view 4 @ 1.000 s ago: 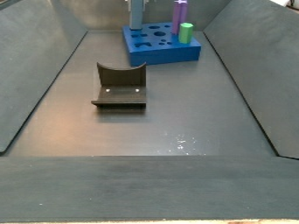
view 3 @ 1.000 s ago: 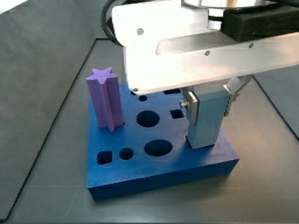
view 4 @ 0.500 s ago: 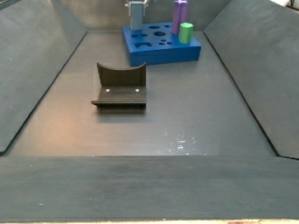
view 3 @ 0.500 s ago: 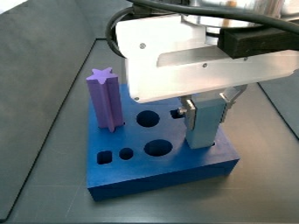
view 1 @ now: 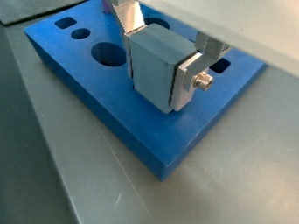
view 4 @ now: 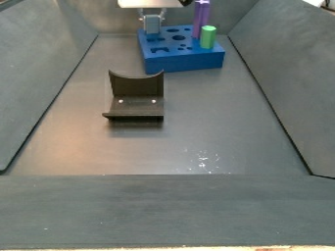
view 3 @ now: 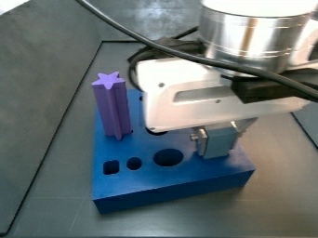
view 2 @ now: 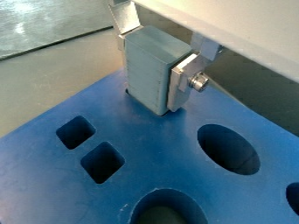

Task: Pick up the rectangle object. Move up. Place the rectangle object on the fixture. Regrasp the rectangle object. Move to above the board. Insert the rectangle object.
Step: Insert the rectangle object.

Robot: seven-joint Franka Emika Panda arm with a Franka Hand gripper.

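Blue and thick, the board (view 3: 174,177) is sitting at the far end of a dark walled bin (view 4: 53,88), with bare floor lying between it and the fixture (view 4: 135,96), which is standing well apart from it. Only the side views are showing the purple star post (view 3: 112,105) and, in one of them, a green cylinder (view 4: 209,37) standing in the board. Both wrist views are showing the gripper (view 1: 158,54) over the board near its edge, its silver fingers (view 2: 122,19) clamping the rectangle object (view 2: 147,68) upright between them, lower end reaching the board's top.
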